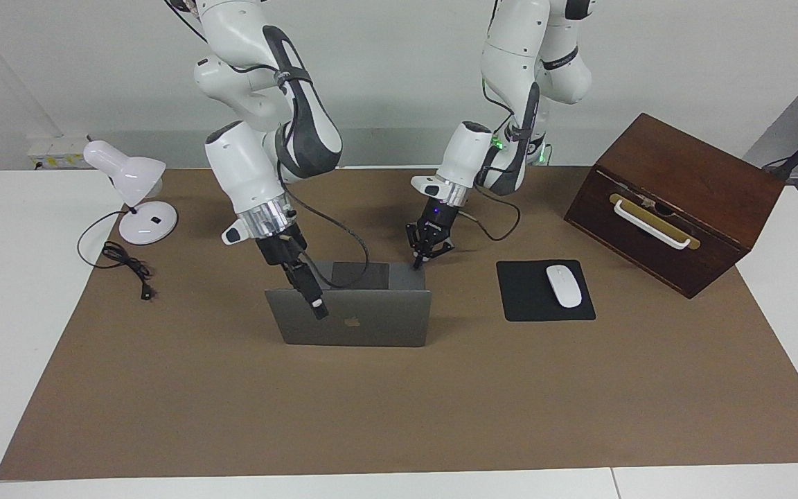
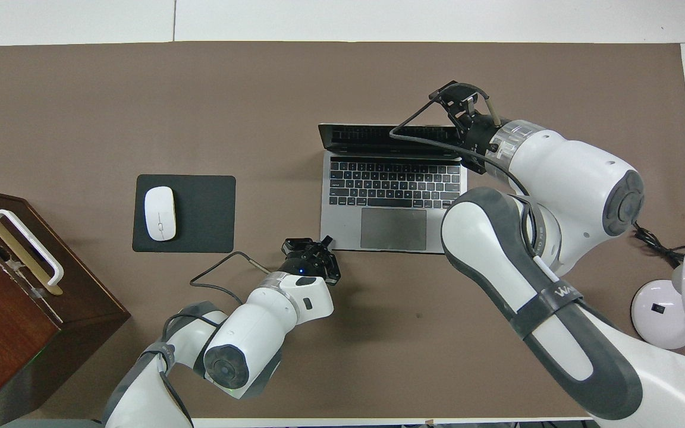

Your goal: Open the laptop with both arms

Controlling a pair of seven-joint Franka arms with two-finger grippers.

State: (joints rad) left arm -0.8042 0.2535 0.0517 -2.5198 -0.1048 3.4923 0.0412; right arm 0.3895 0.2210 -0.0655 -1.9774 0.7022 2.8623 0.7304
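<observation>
A dark apple logo sits on the laptop (image 1: 352,321) lid; no other markings are legible.

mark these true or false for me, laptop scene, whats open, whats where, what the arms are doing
1. The laptop is open, keyboard showing. True.
2. The white mouse lies on the laptop's trackpad. False: it lies on the black mouse pad beside the laptop.
3. The left gripper is at a near corner of the laptop's base, shut. True.
4. The right gripper waits over the desk lamp. False: it is at the laptop's raised lid.
5. The wooden box stands at the left arm's end. True.
</observation>
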